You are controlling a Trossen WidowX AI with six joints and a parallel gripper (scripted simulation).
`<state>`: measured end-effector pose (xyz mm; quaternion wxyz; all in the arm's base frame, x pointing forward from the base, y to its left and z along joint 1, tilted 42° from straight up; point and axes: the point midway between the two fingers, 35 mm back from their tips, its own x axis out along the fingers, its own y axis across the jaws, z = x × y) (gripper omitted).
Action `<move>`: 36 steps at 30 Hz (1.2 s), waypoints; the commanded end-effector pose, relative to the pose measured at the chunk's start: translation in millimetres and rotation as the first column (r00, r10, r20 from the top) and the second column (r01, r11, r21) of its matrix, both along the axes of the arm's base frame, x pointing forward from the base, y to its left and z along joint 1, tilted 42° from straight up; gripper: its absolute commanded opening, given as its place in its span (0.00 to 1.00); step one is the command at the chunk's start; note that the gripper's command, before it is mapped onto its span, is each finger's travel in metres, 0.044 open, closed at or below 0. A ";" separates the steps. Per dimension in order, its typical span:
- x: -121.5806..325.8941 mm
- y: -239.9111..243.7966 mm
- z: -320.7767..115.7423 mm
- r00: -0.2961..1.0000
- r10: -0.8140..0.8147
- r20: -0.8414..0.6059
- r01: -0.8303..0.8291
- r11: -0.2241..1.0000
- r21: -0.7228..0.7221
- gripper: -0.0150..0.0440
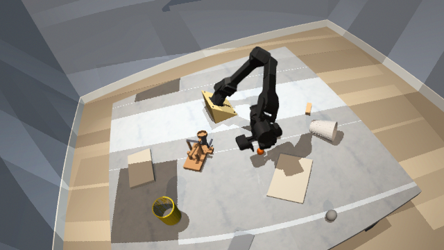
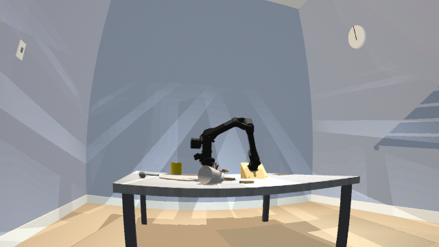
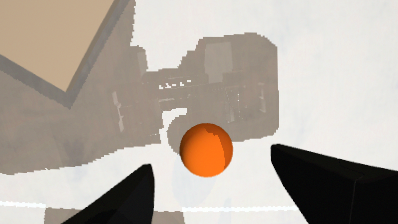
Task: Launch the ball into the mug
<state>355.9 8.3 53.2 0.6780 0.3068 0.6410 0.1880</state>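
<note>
The orange ball [image 1: 260,151] [image 3: 206,150] rests on the table below the arm. My gripper [image 1: 260,147] [image 3: 212,162] is open above the table; in the wrist view the ball shows between the two fingertips, nearer the left one, with a gap on each side. Whether the fingertips are level with the ball is not clear. The wooden catapult [image 1: 195,164] stands left of the gripper in the top view, its cup end toward the arm's base. The yellow mug [image 1: 171,216] [image 2: 176,168] stands upright beyond the catapult, at the lower left of the top view.
A white ribbed cup [image 1: 322,129] [image 2: 210,175] lies on its side, near a small wooden block [image 1: 308,108] [image 2: 247,182]. A flat cream board [image 1: 289,185] [image 3: 55,40] lies near the ball; another beige block [image 1: 141,174] lies left of the catapult. A grey ball [image 1: 331,215] [image 2: 142,174] sits near the table edge.
</note>
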 end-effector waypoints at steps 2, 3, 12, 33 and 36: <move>-0.3 8.0 -8.3 1.000 -0.001 -0.010 0.001 1.000 0.009 0.76; -0.1 9.1 -9.4 1.000 -0.001 -0.010 0.001 1.000 0.009 0.76; 1.1 18.9 -19.6 1.000 -0.001 -0.010 0.001 1.000 0.010 0.76; 2.3 8.3 -11.3 1.000 -0.001 -0.010 0.001 1.000 0.006 0.25; 2.7 -5.5 0.2 1.000 -0.002 -0.010 0.002 1.000 0.003 0.25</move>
